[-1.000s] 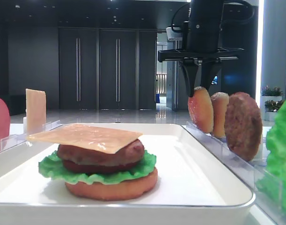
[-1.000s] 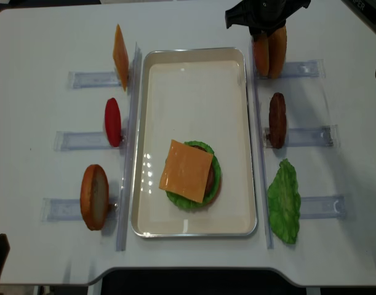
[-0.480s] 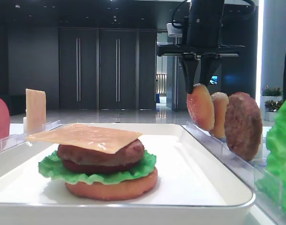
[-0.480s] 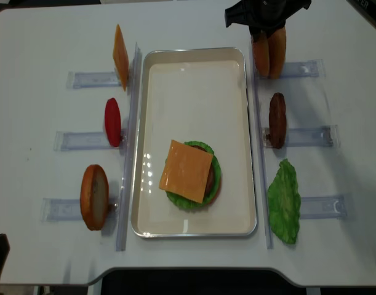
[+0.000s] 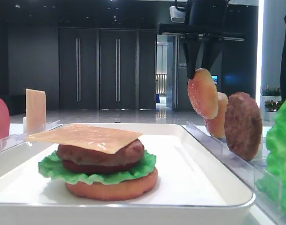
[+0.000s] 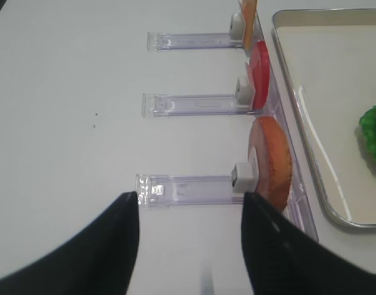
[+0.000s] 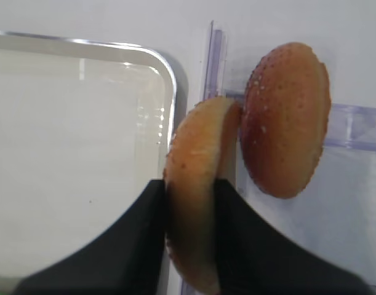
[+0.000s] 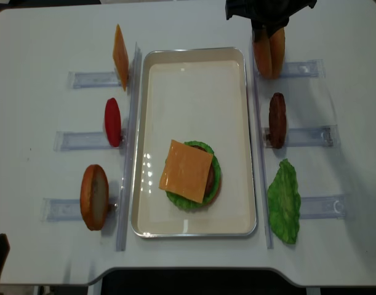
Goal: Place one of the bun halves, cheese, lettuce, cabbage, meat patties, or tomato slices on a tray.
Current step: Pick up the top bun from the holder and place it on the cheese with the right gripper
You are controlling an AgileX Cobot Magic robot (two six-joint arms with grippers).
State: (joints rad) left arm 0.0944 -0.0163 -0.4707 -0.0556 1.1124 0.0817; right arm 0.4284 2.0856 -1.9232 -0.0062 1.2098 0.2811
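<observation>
Lifting clear of its rack (image 7: 351, 126), the speckled bun top (image 7: 197, 190) had risen, clamped in the right gripper (image 7: 191, 212), ready for the tray (image 8: 194, 58).

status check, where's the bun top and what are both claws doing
Right claw shut on bun top, lifted above its rack. Left claw open, empty. Tray path clear; stack topped with cheese.

Lobby-like hall, dark double doors (image 5: 98, 68), glossy floor (image 5: 110, 116), white table (image 8: 40, 123)
</observation>
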